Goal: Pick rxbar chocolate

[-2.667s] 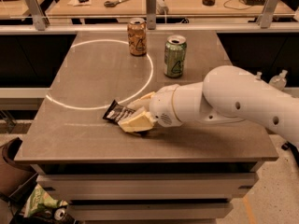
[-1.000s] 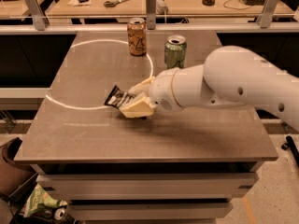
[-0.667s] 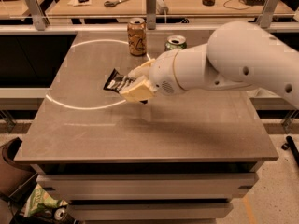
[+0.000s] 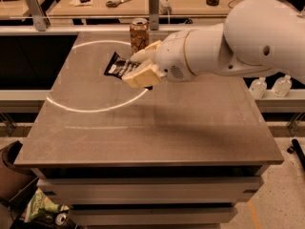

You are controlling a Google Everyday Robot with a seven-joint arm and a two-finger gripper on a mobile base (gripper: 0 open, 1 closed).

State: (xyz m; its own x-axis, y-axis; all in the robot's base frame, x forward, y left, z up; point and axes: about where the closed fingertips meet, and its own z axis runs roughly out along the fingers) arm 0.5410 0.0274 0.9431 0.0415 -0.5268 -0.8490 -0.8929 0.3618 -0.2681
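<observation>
The rxbar chocolate [image 4: 118, 67], a flat black bar with white lettering, is held in the air above the grey table [image 4: 152, 128]. My gripper [image 4: 142, 67] is shut on its right end, one cream finger [image 4: 141, 75] in front and one behind. The bar's left end sticks out to the left, tilted a little. The white arm [image 4: 238, 42] reaches in from the right.
An orange-brown can [image 4: 138, 33] stands at the table's back edge, just behind the gripper. The green can is hidden behind the arm. A white ring of light [image 4: 71, 104] lies on the table's left half. Two bottles [image 4: 271, 86] stand off the right side.
The gripper has lifted the rxbar off the table and carried it up and back, toward the orange-brown can. The arm now covers the green can.
</observation>
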